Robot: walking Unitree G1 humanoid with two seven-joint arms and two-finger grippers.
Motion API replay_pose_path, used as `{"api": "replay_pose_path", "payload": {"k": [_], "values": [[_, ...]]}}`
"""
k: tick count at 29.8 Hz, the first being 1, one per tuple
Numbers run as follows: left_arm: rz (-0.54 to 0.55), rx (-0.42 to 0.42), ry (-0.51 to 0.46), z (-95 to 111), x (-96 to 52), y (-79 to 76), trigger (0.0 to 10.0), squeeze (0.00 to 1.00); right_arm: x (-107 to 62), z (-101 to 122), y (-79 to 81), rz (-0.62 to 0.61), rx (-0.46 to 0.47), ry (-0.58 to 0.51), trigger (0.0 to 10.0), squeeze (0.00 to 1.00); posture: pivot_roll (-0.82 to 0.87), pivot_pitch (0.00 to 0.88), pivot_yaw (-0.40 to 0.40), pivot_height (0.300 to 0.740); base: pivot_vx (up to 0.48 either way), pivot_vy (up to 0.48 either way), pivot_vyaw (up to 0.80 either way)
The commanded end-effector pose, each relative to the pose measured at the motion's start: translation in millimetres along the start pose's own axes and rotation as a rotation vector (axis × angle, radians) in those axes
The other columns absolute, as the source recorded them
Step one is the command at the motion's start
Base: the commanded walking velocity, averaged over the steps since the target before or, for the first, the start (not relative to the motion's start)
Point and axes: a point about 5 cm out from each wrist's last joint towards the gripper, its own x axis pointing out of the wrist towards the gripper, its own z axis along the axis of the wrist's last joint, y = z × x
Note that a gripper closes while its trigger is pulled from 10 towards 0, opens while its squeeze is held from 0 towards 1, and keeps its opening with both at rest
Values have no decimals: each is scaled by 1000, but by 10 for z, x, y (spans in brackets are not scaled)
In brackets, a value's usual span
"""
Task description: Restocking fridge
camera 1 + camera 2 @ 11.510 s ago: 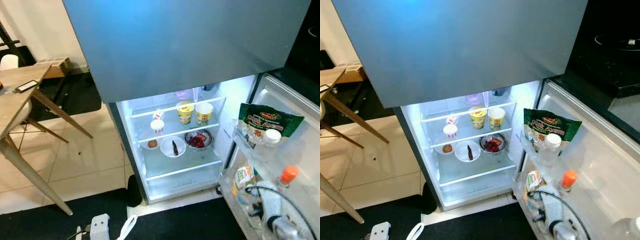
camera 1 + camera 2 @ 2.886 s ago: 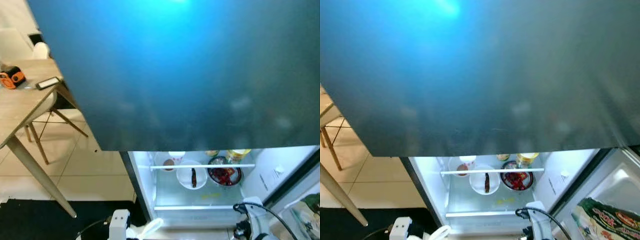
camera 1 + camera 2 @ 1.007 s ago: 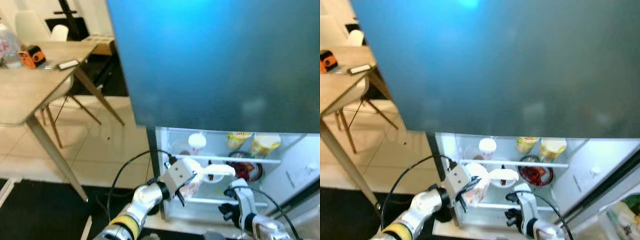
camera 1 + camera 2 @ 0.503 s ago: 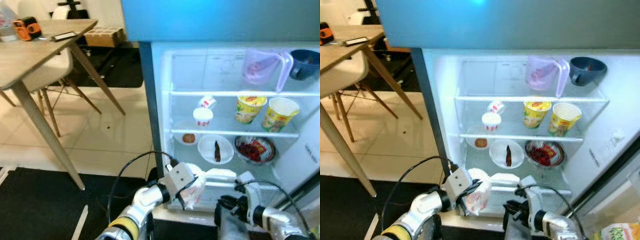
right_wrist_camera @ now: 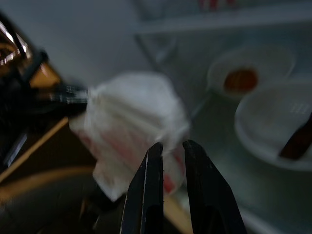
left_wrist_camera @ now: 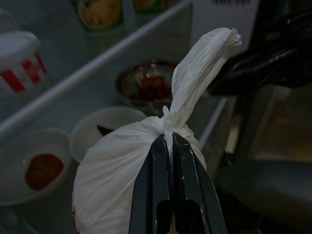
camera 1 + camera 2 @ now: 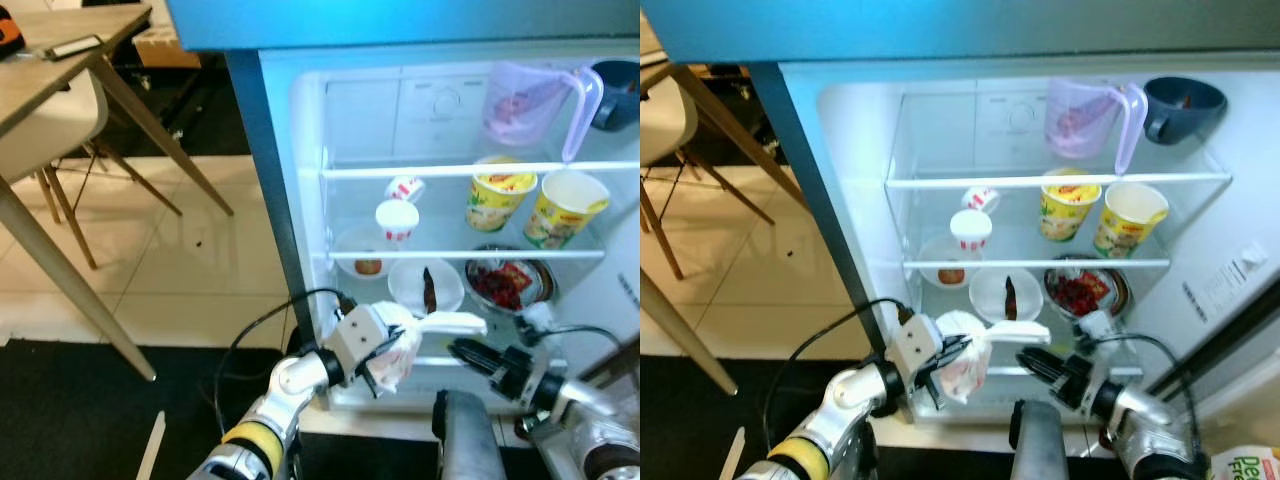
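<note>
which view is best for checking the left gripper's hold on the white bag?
Left wrist view: left gripper is pinched shut just under the white bag knot, sharp. Eye views show it small; right wrist view shows it blurred.

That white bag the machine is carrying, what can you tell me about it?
The white plastic bag is thin and crinkled, tied shut in a knot with a twisted tail poking out above it. It bulges round with contents that are hidden; faint red shows on its side. The left gripper pinches it right at the knot. It hangs in front of the open fridge's lower shelf, with the right gripper close beside the tail.
</note>
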Motion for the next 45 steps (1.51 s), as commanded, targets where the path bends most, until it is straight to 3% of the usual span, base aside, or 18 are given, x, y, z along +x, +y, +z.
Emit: {"api": "replay_pose_path", "payload": {"k": [1, 3, 5, 9, 19, 21, 26, 36, 40, 42, 45], "values": [[17, -23, -4, 3, -1, 20, 10000, 0, -16, -29, 10, 7, 20, -6, 10000, 0, -53, 10, 39, 475, 0, 0, 0], [15, -44, -22, 26, -7, 35, 10000, 0, -34, 180, 37, 78, -1, -142, 10000, 0, -52, 13, 46, 465, 0, 0, 0], [15, -44, -22, 26, -7, 35, 10000, 0, -34, 180, 37, 78, -1, -142, 10000, 0, -52, 13, 46, 465, 0, 0, 0], [25, -64, -51, 72, -5, 60, 10000, 0, -24, 400, 116, 164, -62, -248, 10000, 0, -51, 20, 52, 450, 0, 0, 0], [61, -111, -109, 161, -13, 145, 10000, 0, 95, 496, 323, 313, -129, -245, 10000, 0, -51, 22, 54, 435, 0, 0, 0], [84, -131, -144, 225, -18, 214, 10000, 0, 177, 531, 494, 430, -153, -235, 10000, 0, -47, 24, 58, 425, 0, 0, 0], [89, -145, -184, 305, -3, 245, 10000, 0, 256, 566, 666, 522, -153, -242, 10000, 0, -47, 24, 58, 400, 0, 0, 0], [84, -156, -211, 376, 16, 255, 10000, 0, 420, 433, 714, 494, -150, -163, 10000, 0, -47, 24, 58, 395, 0, 0, 0], [76, -159, -223, 416, 16, 255, 10000, 0, 523, 469, 583, 319, -175, -162, 10000, 0, -46, 25, 59, 395, 0, 0, 0], [76, -159, -223, 416, 16, 255, 10000, 0, 523, 469, 583, 319, -175, -162, 10000, 0, -46, 25, 59, 395, 0, 0, 0], [76, -162, -226, 425, 12, 258, 10000, 0, 535, 533, 501, 226, -184, -197, 10000, 0, -46, 25, 59, 395, 0, 0, 0]]}}
